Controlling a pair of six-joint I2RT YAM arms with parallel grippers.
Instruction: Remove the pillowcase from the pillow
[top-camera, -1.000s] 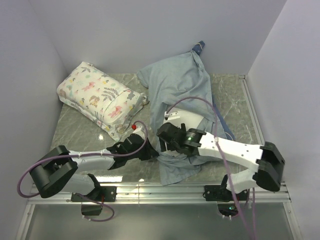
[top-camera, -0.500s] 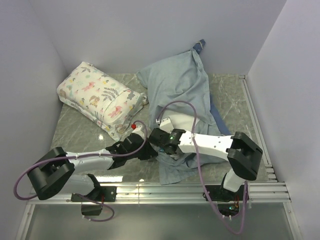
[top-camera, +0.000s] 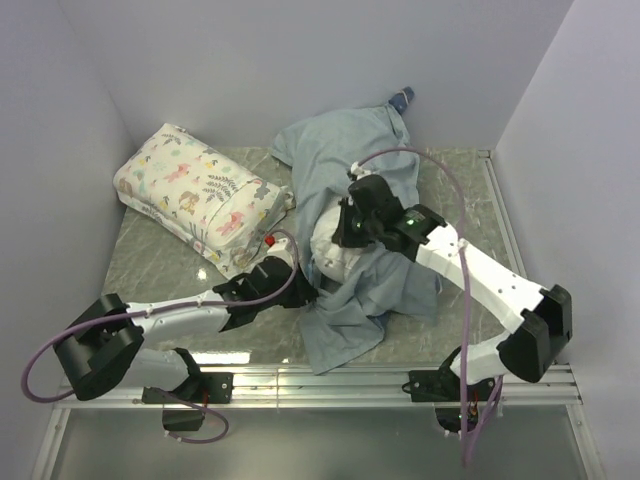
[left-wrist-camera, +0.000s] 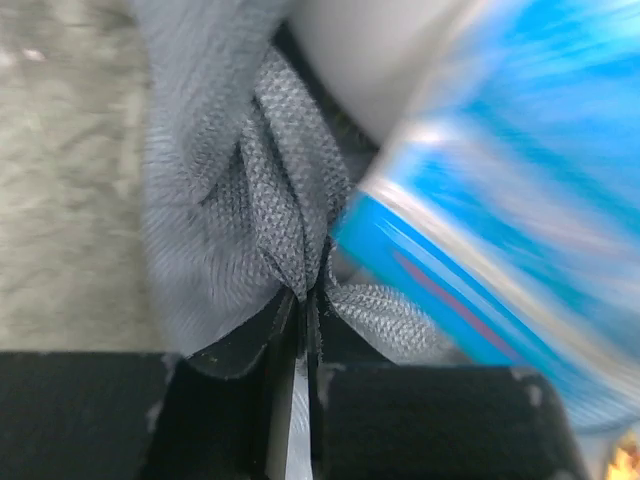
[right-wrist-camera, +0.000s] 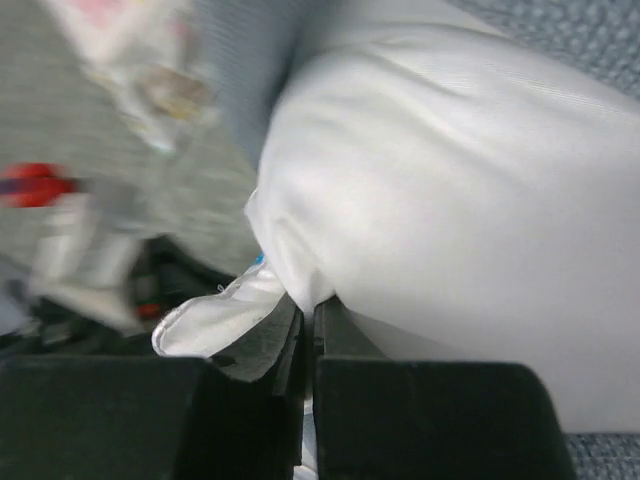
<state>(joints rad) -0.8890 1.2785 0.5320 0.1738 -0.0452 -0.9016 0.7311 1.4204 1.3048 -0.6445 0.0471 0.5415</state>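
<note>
1. Pastel flowers and animals covered the floral-print pillow (top-camera: 200, 195), which lay at the far left of the grey marbled table (top-camera: 150, 265), apart from both arms.
2. Just right of it, low over the table, the left gripper (left-wrist-camera: 303, 305) had its fingers pressed together on a bunched fold of the pillowcase (left-wrist-camera: 240, 200), as the left wrist camera showed.
3. Beside that fold sat a blue striped surface (left-wrist-camera: 480, 230) with white and red lines, too blurred for any writing to be read.
4. At the table's centre the pillowcase, pale blue-grey side out, lay crumpled from the back wall to the near edge. The plain white pillow (top-camera: 333, 255) bulged from its left side.
5. Extending from the right, the right gripper (right-wrist-camera: 310, 320) was clamped on a corner of the pillow.
</note>
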